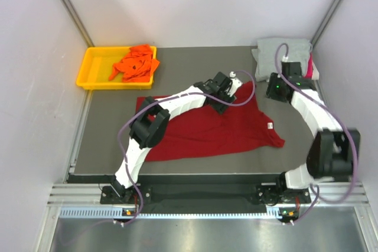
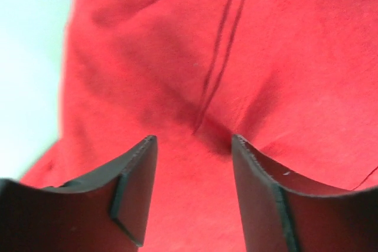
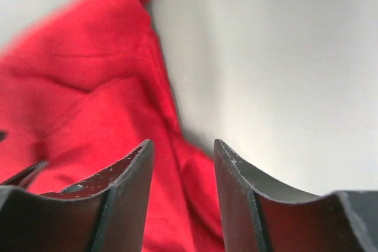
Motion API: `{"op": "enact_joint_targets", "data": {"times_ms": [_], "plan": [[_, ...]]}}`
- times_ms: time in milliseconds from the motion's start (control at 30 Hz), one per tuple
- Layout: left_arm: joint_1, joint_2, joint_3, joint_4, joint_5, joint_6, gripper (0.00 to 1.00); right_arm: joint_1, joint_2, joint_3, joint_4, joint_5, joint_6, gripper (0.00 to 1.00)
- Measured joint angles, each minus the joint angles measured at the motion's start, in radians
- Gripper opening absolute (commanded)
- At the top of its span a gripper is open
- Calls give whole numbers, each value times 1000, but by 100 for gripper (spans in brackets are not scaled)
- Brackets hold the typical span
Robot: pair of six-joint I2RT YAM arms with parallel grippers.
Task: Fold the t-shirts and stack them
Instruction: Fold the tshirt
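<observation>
Dark red t-shirt (image 1: 218, 125) spread across the table (image 1: 109, 125), left gripper (image 2: 194, 140) and right gripper (image 3: 180, 146) half-parted over its far edge, gripping nothing; liable to bunch or fold crooked if pinched unevenly or through one layer only.

White arm links (image 1: 183, 100); black joints (image 1: 147, 127) — lilac cables (image 1: 120, 140); dark tool fingers (image 2: 136, 193).
</observation>
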Motion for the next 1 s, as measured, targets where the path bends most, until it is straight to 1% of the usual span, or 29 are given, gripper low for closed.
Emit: {"op": "enact_joint_targets", "data": {"times_ms": [67, 133, 167, 267, 333, 433, 500, 567, 633, 667, 733, 833, 900, 1000], "plan": [[2, -30, -21, -1, -15, 14, 63, 3, -135, -18, -33, 35, 23, 42], [5, -97, -73, -11, -19, 35, 63, 9, -308, -54, -54, 13, 53, 33], [6, -149, -110, -17, -18, 46, 63, 11, -381, -80, -63, -9, 68, 26], [11, -304, -213, -40, -13, 84, 62, 22, -529, -204, -58, -111, 127, 18], [11, -433, -318, -53, -4, 117, 62, 28, -570, -321, -60, -195, 170, 13], [11, -591, -474, -105, 9, 165, 62, 29, -550, -475, -66, -271, 221, 10], [11, -648, -578, -130, 6, 193, 61, 29, -530, -533, -81, -288, 243, 8], [12, -667, -681, -151, -6, 216, 61, 16, -511, -553, -76, -290, 258, 6], [16, -665, -774, -178, -18, 233, 61, -9, -490, -556, -44, -282, 266, 6], [19, -665, -820, -188, -25, 241, 61, -32, -475, -556, -24, -278, 269, 8], [27, -666, -881, -209, -38, 251, 61, -89, -441, -574, 35, -278, 273, 9], [47, -673, -912, -214, -35, 256, 61, -203, -381, -623, 90, -274, 271, 8], [66, -696, -917, -213, -32, 262, 61, -280, -342, -636, 111, -322, 278, 8], [93, -732, -917, -217, -22, 269, 61, -317, -324, -636, 123, -362, 277, 8]]}}
